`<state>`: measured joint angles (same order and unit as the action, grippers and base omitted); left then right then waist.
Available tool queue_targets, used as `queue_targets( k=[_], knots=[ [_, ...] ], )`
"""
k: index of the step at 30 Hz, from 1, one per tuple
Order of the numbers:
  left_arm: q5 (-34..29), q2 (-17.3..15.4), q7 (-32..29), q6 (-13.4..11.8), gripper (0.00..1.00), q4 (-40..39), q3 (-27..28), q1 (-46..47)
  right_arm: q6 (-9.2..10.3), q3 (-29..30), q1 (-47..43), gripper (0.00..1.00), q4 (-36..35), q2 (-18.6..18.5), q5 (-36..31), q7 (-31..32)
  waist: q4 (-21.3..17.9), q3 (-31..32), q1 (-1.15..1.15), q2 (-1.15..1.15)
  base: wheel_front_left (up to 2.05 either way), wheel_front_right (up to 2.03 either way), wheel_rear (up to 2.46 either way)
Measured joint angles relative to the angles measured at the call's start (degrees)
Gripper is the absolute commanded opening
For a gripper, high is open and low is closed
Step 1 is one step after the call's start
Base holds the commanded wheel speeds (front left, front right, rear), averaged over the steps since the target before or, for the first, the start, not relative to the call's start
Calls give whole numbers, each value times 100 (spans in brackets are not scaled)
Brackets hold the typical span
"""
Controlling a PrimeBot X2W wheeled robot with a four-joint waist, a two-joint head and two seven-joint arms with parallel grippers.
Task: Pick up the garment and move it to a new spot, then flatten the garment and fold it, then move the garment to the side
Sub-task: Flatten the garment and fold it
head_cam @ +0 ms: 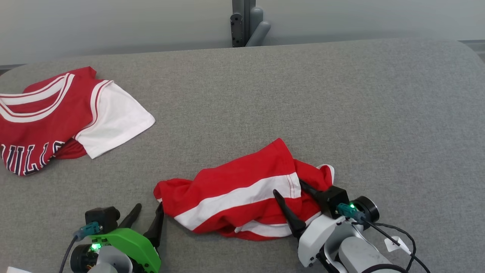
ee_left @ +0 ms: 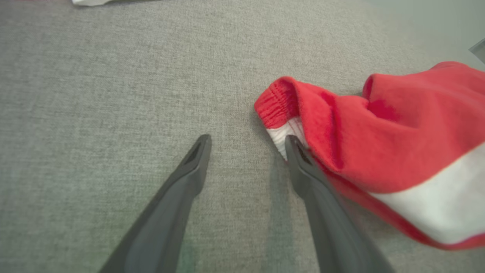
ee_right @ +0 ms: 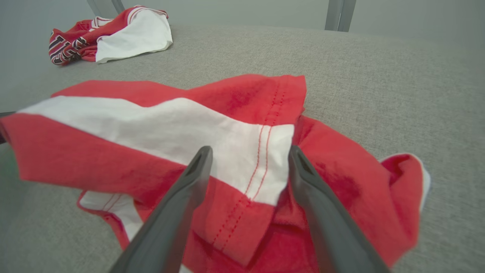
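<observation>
Left gripper [head_cam: 149,207] and right gripper [head_cam: 288,187] gaping wide
Right is straddling the hem of the garment [head_cam: 242,189]; left is sitting beside its waistband.

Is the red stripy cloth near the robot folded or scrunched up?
Scrunched up: the red stripy cloth lies bunched, wrinkled, edges overlapping.

**Off to the side: a jersey, grey cloth, a post**

A red basketball jersey [head_cam: 41,125] lies rumpled at the far left of the grey fabric-covered surface [head_cam: 303,94], partly cut off by the head view's edge. White stripes edge its neckline. Dark, white-outlined lettering [head_cam: 26,157] runs along its near part (only a few letters can be read). A white piece of cloth [head_cam: 113,121] spreads flat from under the jersey's right side, resting on the grey fabric. Beyond the surface's far edge, near the middle, a grey post [head_cam: 246,22] stands upright against a pale wall [head_cam: 113,26].
</observation>
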<state>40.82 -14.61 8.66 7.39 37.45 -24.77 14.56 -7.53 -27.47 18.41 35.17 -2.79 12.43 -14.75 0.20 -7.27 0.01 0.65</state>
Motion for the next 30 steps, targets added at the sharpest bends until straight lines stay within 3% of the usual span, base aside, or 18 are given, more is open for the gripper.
queue_targets(
  k=[3,5,13,16,18,19,20,22,23,26,30],
  knots=[
    [163,-16,0,0,100,-19,-149,28,1,7,49,100,-3,-1,-14,-5,-15,-17,0,0,0,0,0],
    [250,-25,-5,0,100,-56,-276,37,0,13,65,94,-10,0,-14,-5,-24,-22,0,0,0,0,0],
    [695,-105,-100,0,100,-264,-566,112,1,-18,64,96,-15,-1,-16,-16,-33,-37,0,0,0,0,0],
    [861,-177,-102,0,100,-315,-677,120,1,-33,64,81,-15,0,-15,-22,-41,-48,0,0,0,0,0],
    [934,-207,-144,0,100,-330,-757,136,1,-47,64,60,-13,-1,-12,-22,-48,-56,0,0,0,0,0],
    [975,-208,-155,0,89,-342,-812,140,1,-60,65,51,-10,0,-4,-22,-51,-59,0,0,0,0,0],
    [1022,-202,-171,0,61,-357,-870,141,1,-71,66,46,-2,0,8,-22,-55,-62,0,0,0,0,0],
    [1126,-200,-210,0,16,-402,-975,151,1,-89,73,34,20,-1,16,-22,-59,-63,0,0,0,0,0],
    [1211,-201,-209,0,0,-427,-1034,162,1,-100,77,26,32,0,31,-23,-60,-64,0,0,0,0,0],
    [1294,-226,-93,0,0,-534,-1193,187,1,-132,86,0,71,0,58,-23,-67,-51,0,0,0,0,0],
    [1440,-327,-90,0,0,-628,-1432,230,0,-123,102,0,97,-3,93,-23,-79,-20,0,0,0,0,0]
  ],
)
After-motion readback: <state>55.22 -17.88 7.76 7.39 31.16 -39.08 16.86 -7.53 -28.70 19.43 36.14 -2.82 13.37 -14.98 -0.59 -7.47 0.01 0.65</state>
